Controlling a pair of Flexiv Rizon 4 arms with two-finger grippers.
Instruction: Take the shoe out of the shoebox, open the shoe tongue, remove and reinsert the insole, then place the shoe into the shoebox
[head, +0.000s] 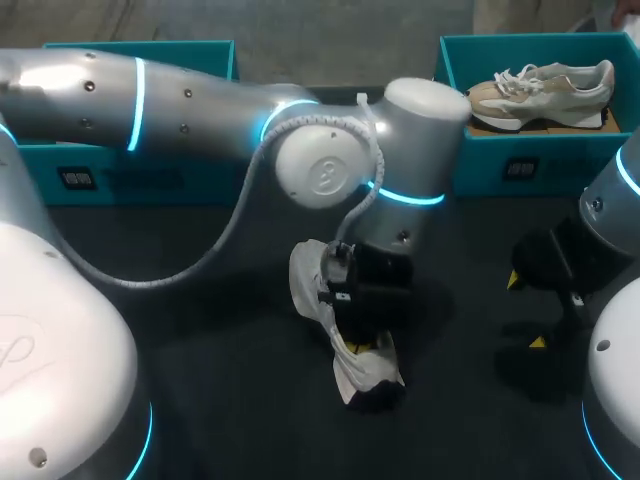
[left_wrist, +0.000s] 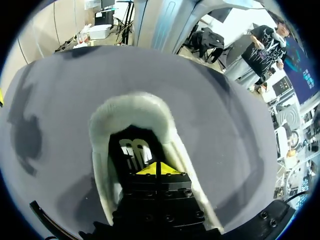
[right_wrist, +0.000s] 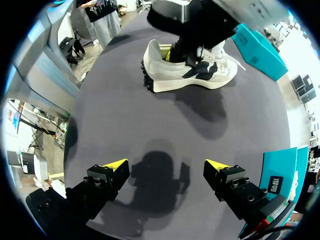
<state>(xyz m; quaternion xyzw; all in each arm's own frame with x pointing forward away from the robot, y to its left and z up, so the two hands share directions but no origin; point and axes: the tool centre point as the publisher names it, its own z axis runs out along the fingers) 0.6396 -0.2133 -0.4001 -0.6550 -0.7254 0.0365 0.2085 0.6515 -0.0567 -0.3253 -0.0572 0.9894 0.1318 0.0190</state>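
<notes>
Left wrist view: the left end effector (left_wrist: 157, 169) has its yellow tips pressed together, down inside the opening of the white shoe (left_wrist: 134, 107), just above the insole (left_wrist: 134, 150). That shoe lies mid-way across the dark surface (head: 220, 380). The right end effector (right_wrist: 166, 167) hangs open, well apart from it. A second shoe (head: 545, 88) rests in the teal shoebox (head: 480, 165).

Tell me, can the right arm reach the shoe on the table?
Probably yes, its side: bare table lies between the shoe and the right arm, jaws open. But the left arm has its jaws down in the opening, so the inside is blocked.
</notes>
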